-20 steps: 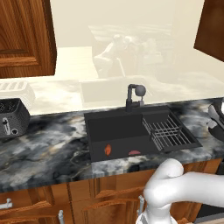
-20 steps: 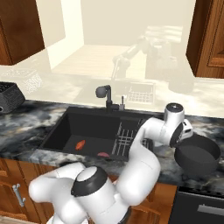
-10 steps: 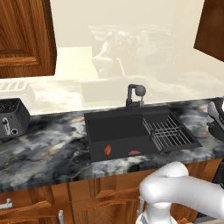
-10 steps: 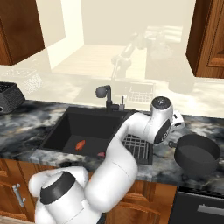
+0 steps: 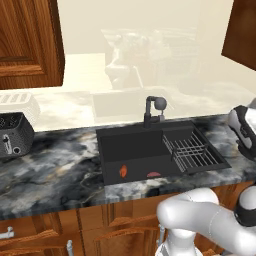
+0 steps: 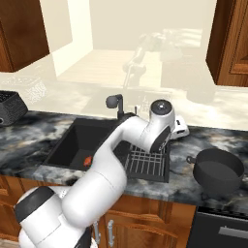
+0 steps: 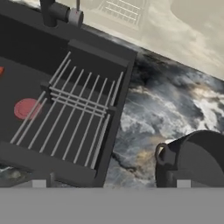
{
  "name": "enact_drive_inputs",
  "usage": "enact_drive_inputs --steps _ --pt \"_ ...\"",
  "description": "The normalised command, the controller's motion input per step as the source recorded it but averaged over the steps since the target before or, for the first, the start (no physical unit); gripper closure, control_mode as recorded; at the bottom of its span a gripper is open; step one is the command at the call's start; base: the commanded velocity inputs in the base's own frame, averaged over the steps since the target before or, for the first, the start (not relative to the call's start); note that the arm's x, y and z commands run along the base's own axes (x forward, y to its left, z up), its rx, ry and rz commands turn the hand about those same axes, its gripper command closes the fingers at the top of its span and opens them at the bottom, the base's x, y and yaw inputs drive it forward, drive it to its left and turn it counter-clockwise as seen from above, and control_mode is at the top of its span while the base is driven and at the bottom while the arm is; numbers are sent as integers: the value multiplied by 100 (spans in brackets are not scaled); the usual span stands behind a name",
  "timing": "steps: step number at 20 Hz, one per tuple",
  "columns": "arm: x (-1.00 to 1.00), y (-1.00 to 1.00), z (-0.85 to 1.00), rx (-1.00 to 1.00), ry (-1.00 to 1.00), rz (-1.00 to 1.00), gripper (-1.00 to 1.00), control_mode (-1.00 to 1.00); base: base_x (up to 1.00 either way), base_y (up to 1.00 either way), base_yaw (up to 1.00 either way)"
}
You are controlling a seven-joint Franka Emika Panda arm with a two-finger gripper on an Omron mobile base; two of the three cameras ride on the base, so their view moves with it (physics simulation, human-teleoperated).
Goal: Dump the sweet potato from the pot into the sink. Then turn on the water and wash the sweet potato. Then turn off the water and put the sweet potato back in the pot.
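Arm (image 6: 145,133) apparently farther left than before

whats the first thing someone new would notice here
The big white robot arm arching over the black sink set in the dark marbled counter. Next, the small orange-red sweet potato lying on the sink floor near its front left, and the empty black pot standing on the counter to the right of the wire rack.

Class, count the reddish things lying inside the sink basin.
2: the sweet potato on the basin floor towards the left, and a flat red oval just right of it, by the front wall.
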Motion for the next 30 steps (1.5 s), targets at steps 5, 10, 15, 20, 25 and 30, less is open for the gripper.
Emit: enact_drive_inputs --steps 5,10,15,20,25,30 --pt "19 39 18 16 0 0 -100 -100 0 0 0" --pt "25 25 11 22 0 0 -100 -100 0 0 0" --pt "18 29 3 21 0 0 -100 -100 0 0 0" --pt "24 33 0 19 0 0 -100 -100 0 0 0" --pt "29 36 -9 15 -3 0 -100 -100 0 0 0" --pt "30 25 -1 8 -16 0 -100 -100 0 0 0"
